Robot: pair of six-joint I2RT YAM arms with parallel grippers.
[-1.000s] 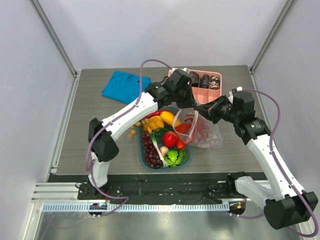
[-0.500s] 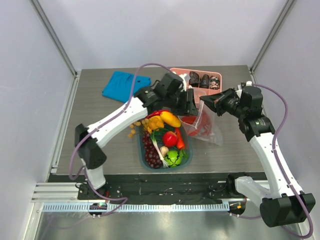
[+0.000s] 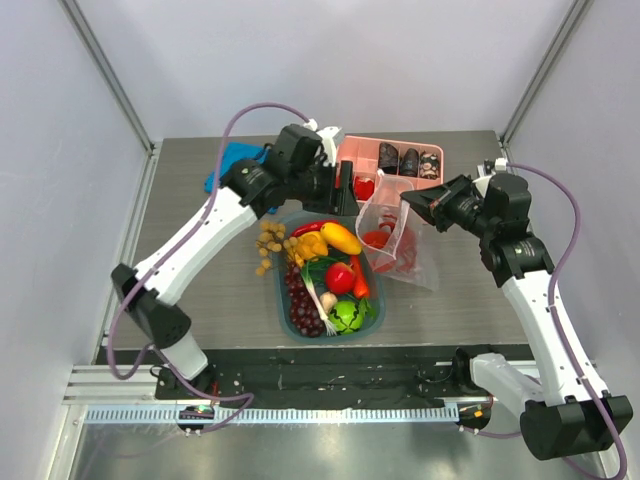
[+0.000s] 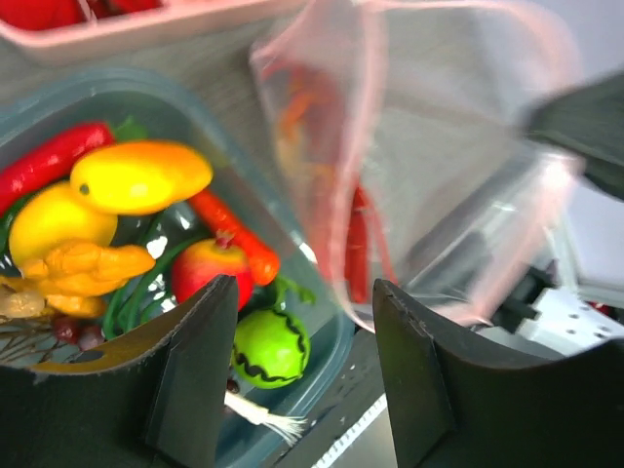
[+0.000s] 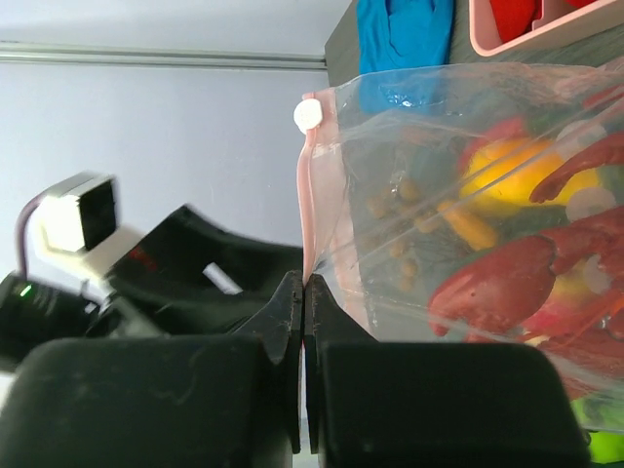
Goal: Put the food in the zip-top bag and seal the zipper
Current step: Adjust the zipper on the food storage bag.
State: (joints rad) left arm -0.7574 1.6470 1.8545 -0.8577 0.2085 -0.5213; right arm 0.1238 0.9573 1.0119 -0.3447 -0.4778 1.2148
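Taking the teal tub [image 3: 281, 296] as the landmark, a blue cloth [image 3: 228, 166] lies on the table beyond the tub's far-left corner, partly hidden by the left arm. The left gripper [image 3: 345, 190] hovers over the tub's far edge, and the left wrist view shows its fingers [image 4: 195, 370] spread apart with nothing between them. Inside the tub lies most of the food: a yellow fruit [image 3: 341, 238], a red apple [image 3: 340, 277], a carrot [image 3: 360, 287] and a green ball [image 3: 346, 316], none of them bagged yet. Just right of the tub, the zip-top bag [image 3: 398, 240] is held up off the table with its mouth gaping toward the tub. A red lobster [image 5: 512, 283] already sits inside the bag. Farther right of the tub, the right gripper [image 5: 304, 302] has its fingers pressed together on the bag's pink zipper [image 5: 308, 195] edge, holding the mouth up. The pink divided tray [image 3: 420, 187] stands beyond the tub's far-right corner. Judging by this, the task is at an early stage: one item is bagged, the tub's contents remain to be transferred, and the zipper is unsealed.
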